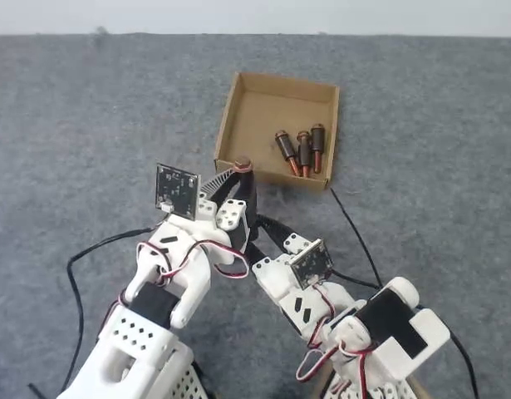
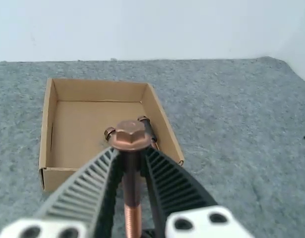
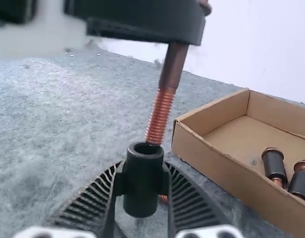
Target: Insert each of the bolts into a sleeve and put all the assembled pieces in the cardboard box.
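Three assembled pieces point(image 1: 301, 152) already lie in the cardboard box point(image 1: 228, 116), side by side against its right wall, heads toward the far edge of the worktop. A fourth pair is in hand just off the box's near left corner. My left gripper point(image 2: 128, 153) is clamped on the shank of a bolt point(image 2: 128, 135), which it holds upright with the hex head on top and the threads pointing down. My right gripper point(image 3: 142, 171) sits directly beneath, closed around a black sleeve point(image 3: 141, 191) that stands with its bore facing up. From the right wrist view, the threaded tip is at the mouth of the sleeve, slightly toward the box-side rim. I cannot tell whether it has entered the bore yet. I judge the task well past halfway, with the insertion on this pair about to happen or only just begun. What remains is to seat the bolt fully, carry the piece over the box's near wall and drop it beside the others. This may well be the last pair.
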